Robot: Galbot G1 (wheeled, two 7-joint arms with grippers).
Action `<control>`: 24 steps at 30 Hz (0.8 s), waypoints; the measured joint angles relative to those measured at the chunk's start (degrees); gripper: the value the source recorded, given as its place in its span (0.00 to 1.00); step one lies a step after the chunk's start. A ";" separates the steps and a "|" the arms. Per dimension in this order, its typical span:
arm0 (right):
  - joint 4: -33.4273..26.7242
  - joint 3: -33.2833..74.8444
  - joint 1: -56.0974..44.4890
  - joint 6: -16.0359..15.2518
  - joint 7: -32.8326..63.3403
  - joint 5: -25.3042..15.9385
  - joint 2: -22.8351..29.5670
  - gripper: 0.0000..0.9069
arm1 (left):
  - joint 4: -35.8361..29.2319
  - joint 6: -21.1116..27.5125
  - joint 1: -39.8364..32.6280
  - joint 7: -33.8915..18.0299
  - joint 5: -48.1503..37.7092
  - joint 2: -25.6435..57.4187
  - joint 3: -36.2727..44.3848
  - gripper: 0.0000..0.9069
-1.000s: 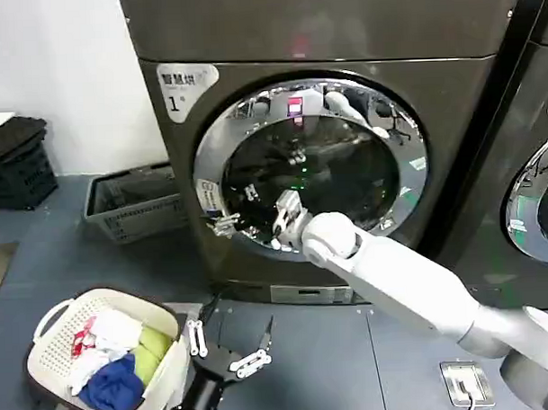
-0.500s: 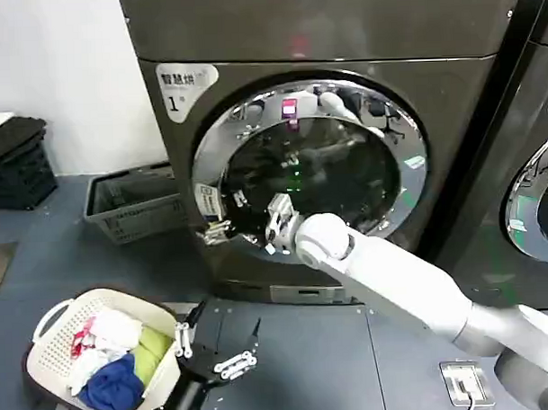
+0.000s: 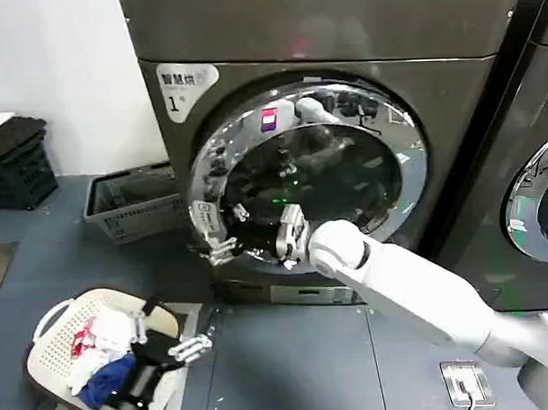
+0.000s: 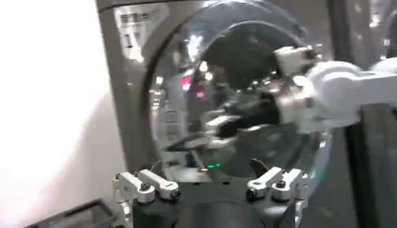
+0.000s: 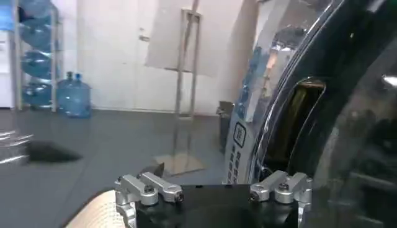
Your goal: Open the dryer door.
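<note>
The dryer door [image 3: 304, 172], on the machine front, is met at its lower-left rim by the right gripper [image 3: 223, 247], whose finger state cannot be told, while the spread left gripper [image 3: 166, 339] hangs lower, farther off.

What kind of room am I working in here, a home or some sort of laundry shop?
Probably a shared laundry room or laundromat-style setup rather than a home: the dryer door belongs to a machine numbered "1", a second chrome-ringed machine stands beside it, and a laundry basket of clothes sits on the floor.
</note>
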 joint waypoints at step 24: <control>14.17 7.15 -9.03 0.09 -16.85 -0.27 -14.46 1.00 | 7.77 1.68 -10.29 5.46 -11.53 10.25 -10.03 1.00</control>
